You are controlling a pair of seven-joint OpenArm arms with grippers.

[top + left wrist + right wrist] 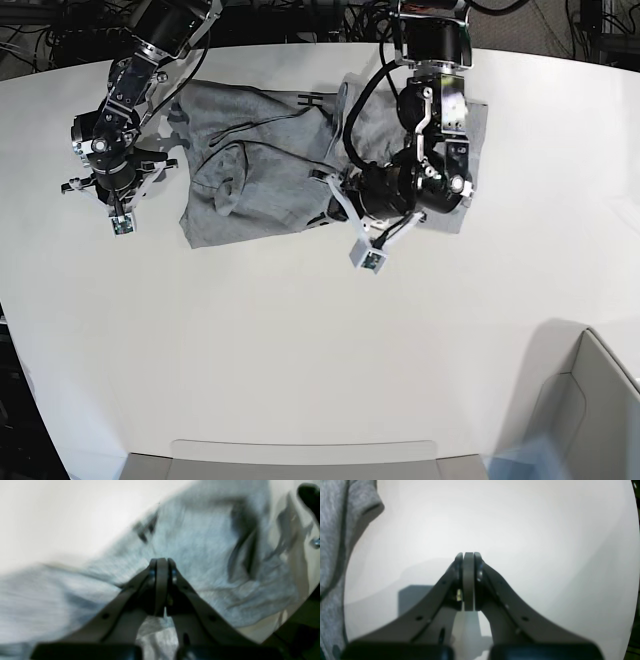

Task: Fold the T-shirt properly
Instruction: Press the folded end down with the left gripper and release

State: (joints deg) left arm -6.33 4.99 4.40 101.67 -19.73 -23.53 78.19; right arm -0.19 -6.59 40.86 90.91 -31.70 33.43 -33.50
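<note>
The heather-grey T-shirt (pixel 260 170) lies crumpled and partly bunched at the back of the white table (pixel 300 330). A bit of black lettering (pixel 146 528) shows on it. My left gripper (pixel 161 560) is shut well above the shirt's middle, and fabric folds run up to its tips; in the base view it (pixel 330 195) sits at the shirt's front edge. This view is blurred. My right gripper (pixel 468 553) is shut and empty above bare table, just beside the shirt's sleeve edge (pixel 332 530); in the base view it (pixel 118 195) is left of the shirt.
A grey box (pixel 590 400) stands at the front right corner. A grey tray edge (pixel 300 455) lies along the front. Cables and dark gear (pixel 300 15) sit behind the table's back edge.
</note>
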